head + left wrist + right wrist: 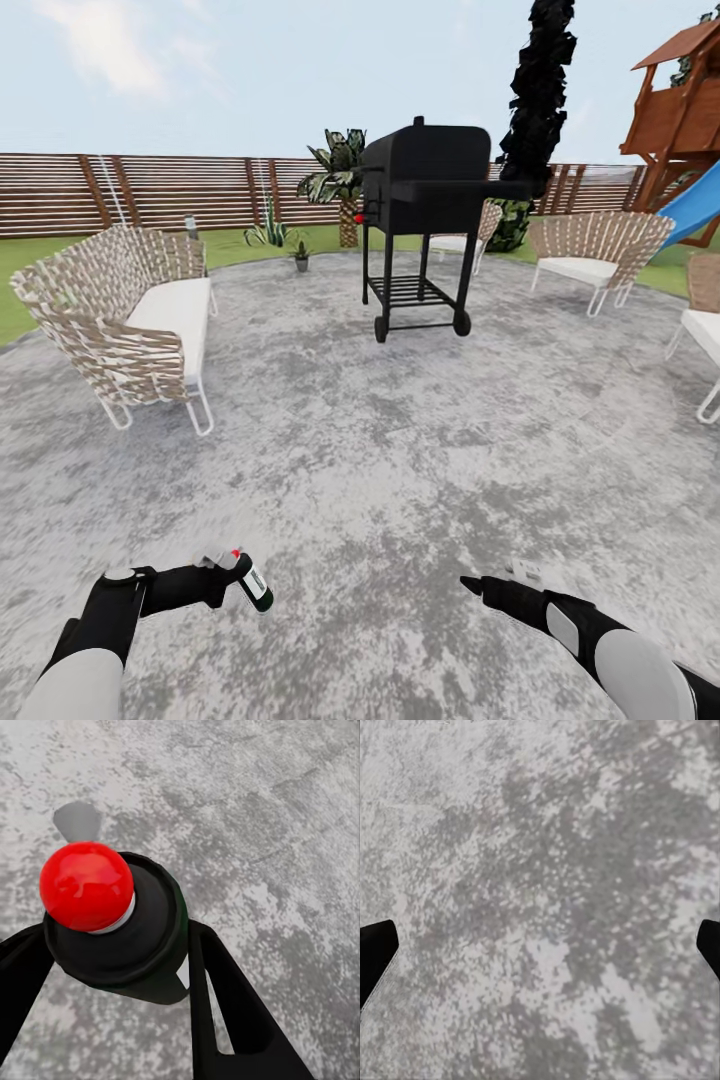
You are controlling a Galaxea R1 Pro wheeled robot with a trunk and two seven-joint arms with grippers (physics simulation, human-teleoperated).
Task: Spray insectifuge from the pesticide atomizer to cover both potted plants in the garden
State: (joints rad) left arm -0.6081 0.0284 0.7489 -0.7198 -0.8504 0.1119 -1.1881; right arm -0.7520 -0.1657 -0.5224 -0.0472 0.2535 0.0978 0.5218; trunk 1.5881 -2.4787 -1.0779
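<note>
Down low in the head view, the left gripper (pixel 222 578) holds the pesticide atomizer (pixel 252 583) just above the paved patch (pixel 400 450). The bottle is tipped over, with its red dot (pixel 236 552) on the far end. The right gripper (pixel 470 583) holds nothing; from up here I cannot tell how wide it is. Far away, past the black grill (pixel 425 215) and the woven sofa (pixel 130 315), one small potted plant (pixel 301 256) sits near the fence (pixel 150 190) (I cannot pick out the second one for sure).

Close up in the left wrist view, two black fingers (pixel 225 1012) press on both sides of the bottle's dark body (pixel 135 945), right under the red dot (pixel 86 886). The bottle looks small, light and hard. Its round, smooth side could slip or spin, so I think the middle of the body is the best place to hold it, leaving the top free to spray.

Over the grey stone in the right wrist view, the fingertips (pixel 375 949) show far apart at the two edges, so that claw is wide and empty.
</note>
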